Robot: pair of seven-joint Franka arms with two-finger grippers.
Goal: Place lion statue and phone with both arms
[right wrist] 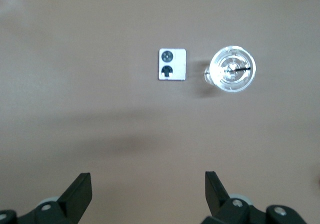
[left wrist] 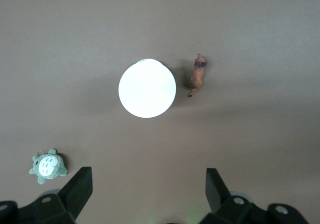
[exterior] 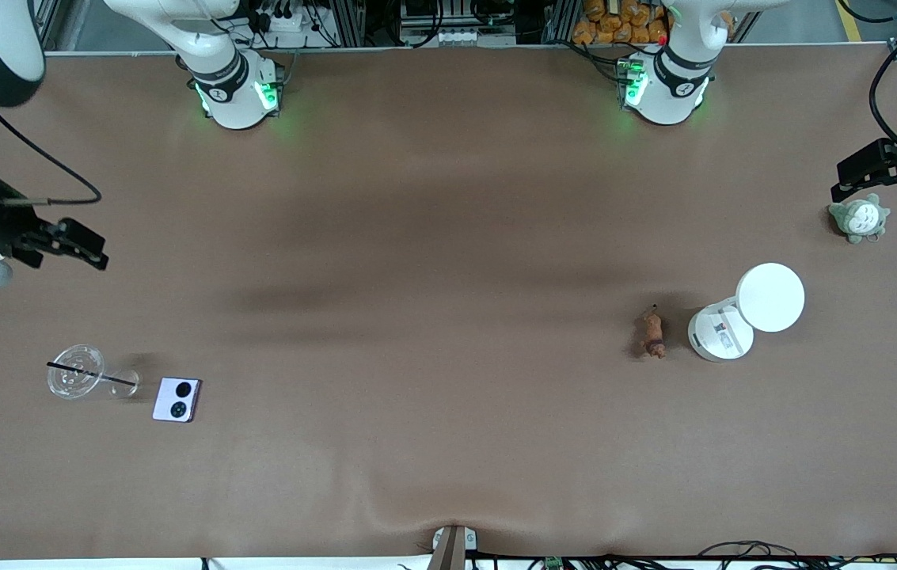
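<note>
The lion statue (exterior: pixel 651 333) lies at nine o'clock of the white lidded container (exterior: pixel 745 313), just beside it, so the open, empty left gripper (exterior: pixel 883 176), raised at the table's edge, should move over it and descend, jaws across the narrow body. The phone (exterior: pixel 177 400) lies flat at four o'clock of the clear cup (exterior: pixel 77 372); the right gripper (exterior: pixel 72 241), also spread and empty, should pinch its side edges.

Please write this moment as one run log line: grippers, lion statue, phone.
left gripper: open, empty, waiting | right gripper: open, empty | lion statue: on table | phone: on table
</note>
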